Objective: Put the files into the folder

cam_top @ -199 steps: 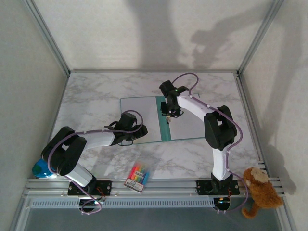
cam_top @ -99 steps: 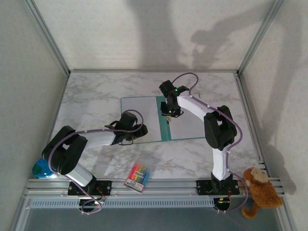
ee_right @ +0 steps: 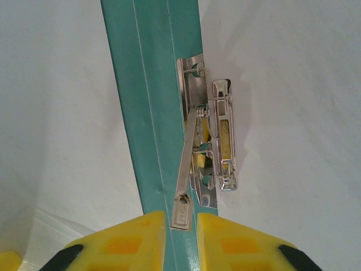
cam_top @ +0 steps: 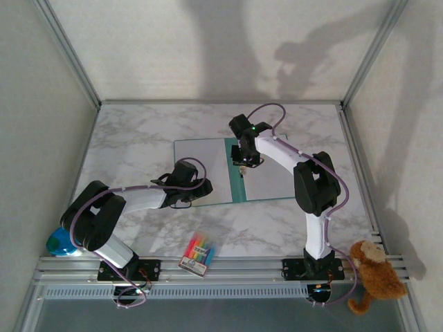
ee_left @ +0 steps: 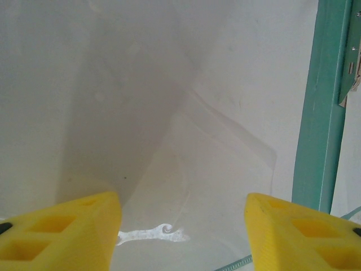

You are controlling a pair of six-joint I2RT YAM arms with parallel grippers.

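Note:
The teal folder (cam_top: 234, 176) lies open in the middle of the table, with white files (cam_top: 201, 162) on its left cover and another sheet (cam_top: 270, 176) on its right. My left gripper (cam_top: 205, 188) hovers open low over the left sheet (ee_left: 169, 84), its yellow fingers (ee_left: 73, 226) wide apart, and the teal spine (ee_left: 318, 113) runs to its right. My right gripper (cam_top: 240, 164) is over the spine (ee_right: 149, 84). It is partly open around the raised lever (ee_right: 186, 169) of the metal clip (ee_right: 220, 135), with the lever's tip between the jaws (ee_right: 181, 223).
A packet of coloured pens (cam_top: 199, 252) lies near the front edge between the arm bases. A brown teddy (cam_top: 370, 273) sits at the front right corner and a blue object (cam_top: 61, 243) at the front left. Pale walls close off the marble table (cam_top: 131, 138).

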